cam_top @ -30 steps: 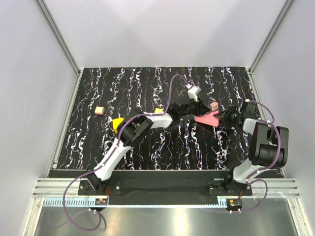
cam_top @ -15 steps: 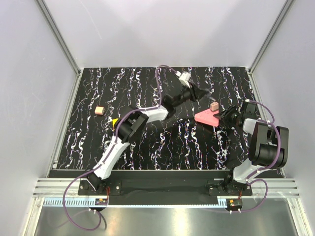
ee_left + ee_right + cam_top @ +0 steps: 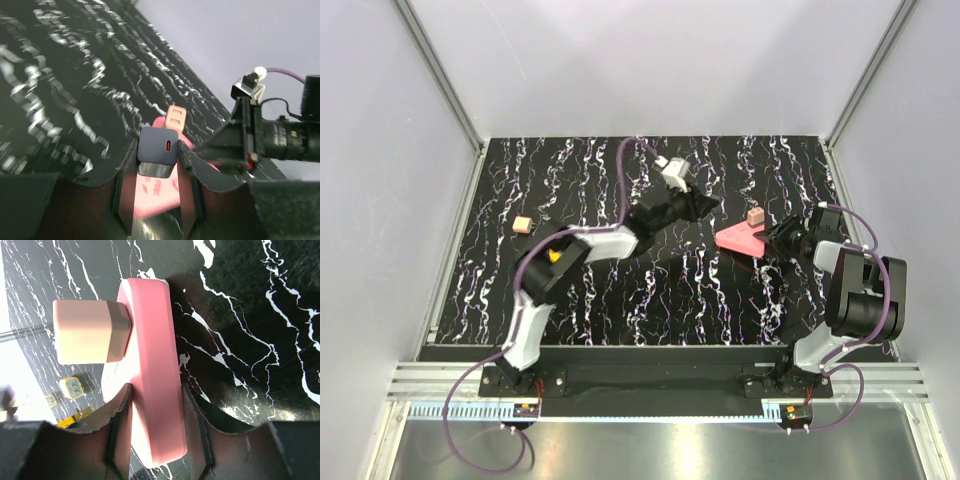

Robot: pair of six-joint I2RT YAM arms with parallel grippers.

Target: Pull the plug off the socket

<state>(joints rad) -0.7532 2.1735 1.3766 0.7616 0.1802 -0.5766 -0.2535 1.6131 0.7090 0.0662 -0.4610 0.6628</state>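
A pink triangular socket block (image 3: pixel 738 240) lies on the black marbled table, with a beige plug (image 3: pixel 755 215) still seated in it. My right gripper (image 3: pixel 774 237) is shut on the block's edge (image 3: pixel 152 365). The beige plug (image 3: pixel 87 331) sticks out of the block's face in the right wrist view. My left gripper (image 3: pixel 710 205) is shut on a dark grey plug (image 3: pixel 158 148) with a small red slot. It holds that plug above the table, apart from and to the left of the socket, whose pink face (image 3: pixel 160 192) shows blurred behind it.
A small beige cube (image 3: pixel 523 225) lies at the table's left. A yellow piece (image 3: pixel 555 256) shows partly under the left arm. Grey walls and aluminium rails enclose the table on three sides.
My left gripper has come away from the socket with the dark plug and moved up and back to the left. The right gripper and the socket have stayed put.
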